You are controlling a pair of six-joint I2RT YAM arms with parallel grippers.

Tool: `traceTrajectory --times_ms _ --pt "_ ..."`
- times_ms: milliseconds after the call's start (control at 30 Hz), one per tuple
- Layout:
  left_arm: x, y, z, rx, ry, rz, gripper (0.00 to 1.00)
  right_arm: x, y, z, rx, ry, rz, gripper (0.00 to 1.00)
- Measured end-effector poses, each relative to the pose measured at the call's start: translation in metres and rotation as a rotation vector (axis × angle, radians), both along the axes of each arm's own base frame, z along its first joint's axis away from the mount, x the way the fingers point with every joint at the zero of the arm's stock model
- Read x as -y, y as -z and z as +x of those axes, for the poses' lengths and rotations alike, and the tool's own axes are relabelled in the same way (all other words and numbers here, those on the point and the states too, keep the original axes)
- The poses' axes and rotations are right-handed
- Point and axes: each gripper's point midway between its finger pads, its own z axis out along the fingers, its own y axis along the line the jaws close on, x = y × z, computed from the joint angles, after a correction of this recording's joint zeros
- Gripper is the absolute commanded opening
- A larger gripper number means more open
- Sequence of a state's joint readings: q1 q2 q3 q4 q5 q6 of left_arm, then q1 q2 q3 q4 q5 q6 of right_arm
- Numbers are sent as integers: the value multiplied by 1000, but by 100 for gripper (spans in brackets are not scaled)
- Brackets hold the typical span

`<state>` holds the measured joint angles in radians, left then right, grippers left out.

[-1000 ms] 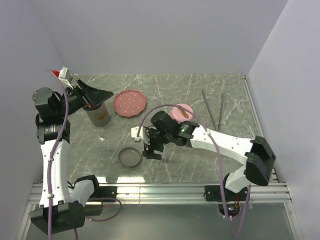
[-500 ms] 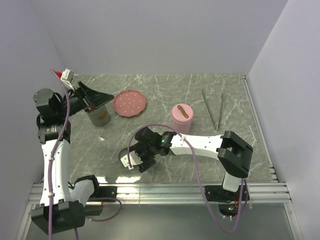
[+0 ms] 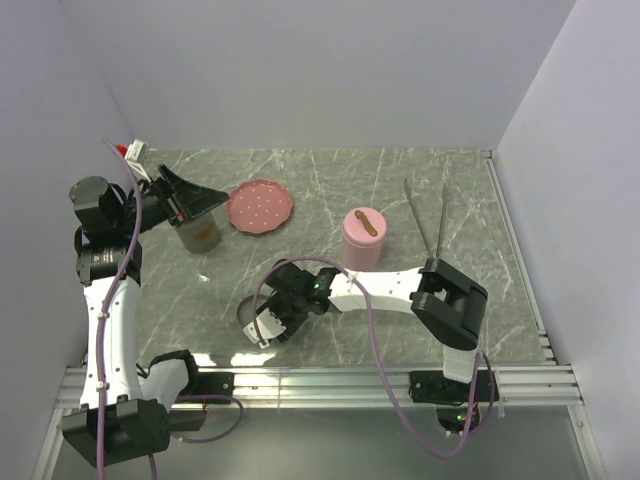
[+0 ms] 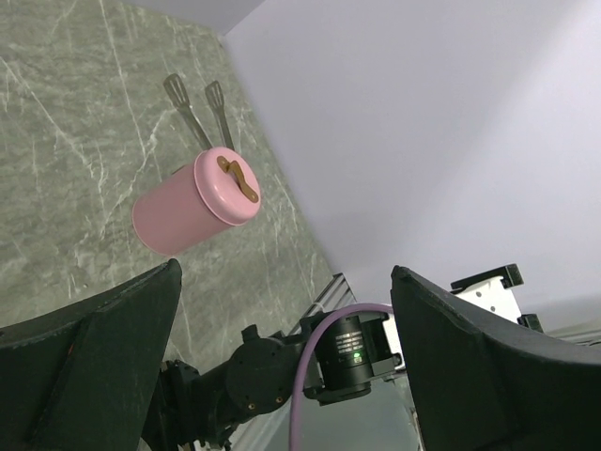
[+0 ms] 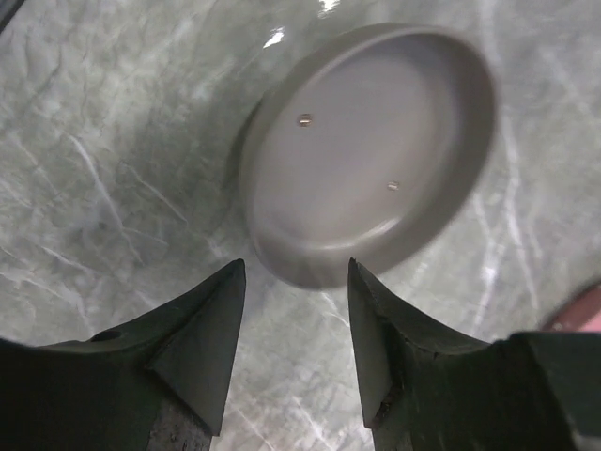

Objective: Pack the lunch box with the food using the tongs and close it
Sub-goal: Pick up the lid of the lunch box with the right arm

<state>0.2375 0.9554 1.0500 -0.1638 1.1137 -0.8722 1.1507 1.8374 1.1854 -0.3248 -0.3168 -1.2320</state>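
Observation:
A pink round container (image 3: 361, 243) stands mid-table with a brown handle on its top; the left wrist view also shows the container (image 4: 188, 209) and the handle (image 4: 238, 177). The silvery tongs (image 3: 425, 215) lie at the back right, apart from both arms, and their tips (image 4: 195, 105) show in the left wrist view. My right gripper (image 3: 264, 320) is low over a grey lid (image 3: 246, 312). In the right wrist view it (image 5: 295, 272) is open, just short of the lid's (image 5: 366, 150) near rim, holding nothing. My left gripper (image 3: 198, 200) hangs wide open and empty above a grey cup (image 3: 198, 233).
A pink dotted plate (image 3: 259, 207) lies behind and to the right of the grey cup, with nothing showing on it. White walls close in the back and both sides. A metal rail (image 3: 330, 380) runs along the near edge.
My right arm came down over the grey lid, its jaws narrowing. The left arm has barely moved.

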Motion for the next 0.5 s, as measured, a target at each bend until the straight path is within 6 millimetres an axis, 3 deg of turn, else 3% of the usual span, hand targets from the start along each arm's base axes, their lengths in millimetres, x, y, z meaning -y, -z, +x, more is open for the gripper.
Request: traceTrajectory --times_ms 100,300,333,433,500 --pt "-1 3 0 -8 -3 0 99 2 12 -1 5 -12 -32 55" --pt "-1 8 -1 -34 26 -8 99 -2 23 0 7 -13 -57 28" --pt "0 9 -1 -35 29 -6 99 -3 25 1 7 -12 -60 16" --pt "-1 13 -1 -31 30 10 99 -5 25 1 -5 10 -65 0" --pt "-1 14 -1 -20 28 27 99 -7 22 0 -28 34 -58 0"
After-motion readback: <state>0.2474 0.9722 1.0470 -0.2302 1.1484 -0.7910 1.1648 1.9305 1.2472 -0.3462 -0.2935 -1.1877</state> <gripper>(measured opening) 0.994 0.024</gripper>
